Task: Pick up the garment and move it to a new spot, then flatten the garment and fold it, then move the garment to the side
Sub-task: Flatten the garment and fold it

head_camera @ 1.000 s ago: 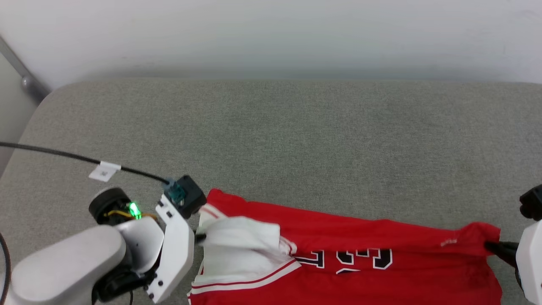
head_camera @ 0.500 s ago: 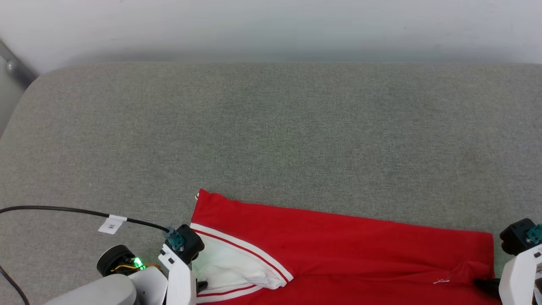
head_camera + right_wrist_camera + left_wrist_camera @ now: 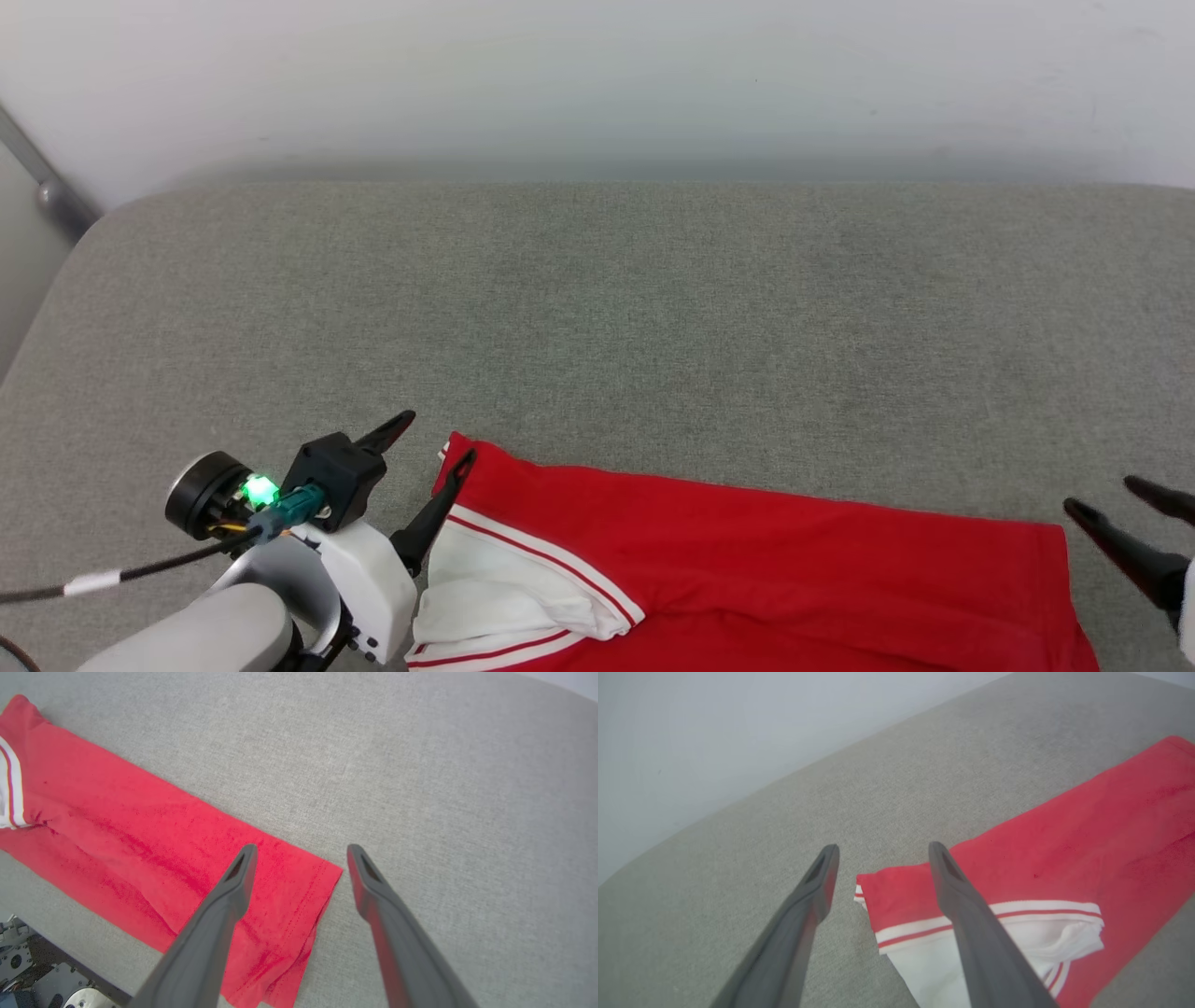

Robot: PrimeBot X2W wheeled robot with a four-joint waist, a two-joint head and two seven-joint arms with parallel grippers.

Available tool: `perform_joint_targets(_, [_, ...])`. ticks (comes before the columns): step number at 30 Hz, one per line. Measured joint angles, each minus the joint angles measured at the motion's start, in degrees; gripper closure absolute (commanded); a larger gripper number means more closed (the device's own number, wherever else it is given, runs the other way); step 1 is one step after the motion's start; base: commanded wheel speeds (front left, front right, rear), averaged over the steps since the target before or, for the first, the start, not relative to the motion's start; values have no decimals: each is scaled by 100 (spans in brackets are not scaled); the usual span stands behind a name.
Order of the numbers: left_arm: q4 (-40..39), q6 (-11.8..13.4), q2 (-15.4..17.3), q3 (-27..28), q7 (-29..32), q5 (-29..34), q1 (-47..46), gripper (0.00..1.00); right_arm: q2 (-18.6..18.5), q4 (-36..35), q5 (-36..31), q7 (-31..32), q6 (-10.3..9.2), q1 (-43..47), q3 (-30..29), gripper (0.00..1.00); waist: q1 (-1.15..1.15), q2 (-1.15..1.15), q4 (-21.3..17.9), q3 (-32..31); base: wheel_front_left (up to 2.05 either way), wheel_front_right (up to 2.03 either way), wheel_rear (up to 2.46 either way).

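Garment: the red jersey shirt with white, red-striped sleeve trim (image 3: 766,560) lies as a long flat band along the near edge of the grey woven fabric surface (image 3: 597,308), plain red side up, white sleeve bunched at its left end
Left gripper: the left gripper (image 3: 437,436) has its two long dark fingers spread wide and holds nothing; the tips straddle the shirt's far left corner
Right gripper: the right gripper (image 3: 1102,494) is also spread wide and empty, at the shirt's right hem corner, one finger over cloth, one over bare surface
Behind: a pale wall (image 3: 597,84)
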Motion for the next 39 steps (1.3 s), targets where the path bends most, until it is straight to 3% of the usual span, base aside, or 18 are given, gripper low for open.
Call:
perform_joint_targets(5, [41, 826, -148, 320, -879, 352, 337, 0, 243, -41, -76, -207, 0, 372, -921, 0, 0, 0, 14, 26, 0, 0, 0])
perform_joint_targets(10, [-71, 1708, -411, 987, -1048, 724, 735, 0, 683, 236, 74, -179, 1, 845, -1623, 0, 1, 0, 60, 91, 0, 0, 0])
perform_joint_targets(15, [-426, 2213, -834, 1975, -1060, 1352, 1385, 0, 1140, 513, 266, -27, 0, 1201, -1859, 0, 0, 0, 143, 199, 0, 0, 0])
perform_joint_targets(16, [-474, 2254, -1065, 2516, -1059, 1738, 1806, 0, 1374, 669, 339, 55, 0, 1255, -1864, 0, 0, 0, 185, 281, 0, 0, 0])
perform_joint_targets(25, [-466, 1867, -1973, 3783, -1067, 2736, 2635, 0, 1655, 1031, 456, 282, 0, 1113, -1497, 0, 1, 0, 318, 430, 0, 0, 0])
perform_joint_targets(37, [-244, 1089, -3098, 4910, -1067, 3830, 3250, 0, 1465, 1162, 627, 621, -20, 779, -659, 0, 1, 0, 401, 395, 0, 0, 0])
perform_joint_targets(38, [-225, 1042, -3176, 4990, -1067, 3897, 3302, 0, 1444, 1183, 639, 622, -20, 765, -626, 64, 1, 0, 405, 377, 0, 0, 0])
perform_joint_targets(39, [-215, 1002, -3233, 5052, -1067, 3968, 3346, 0, 1416, 1199, 664, 624, -20, 754, -588, 100, 1, 0, 406, 357, 0, 0, 0])
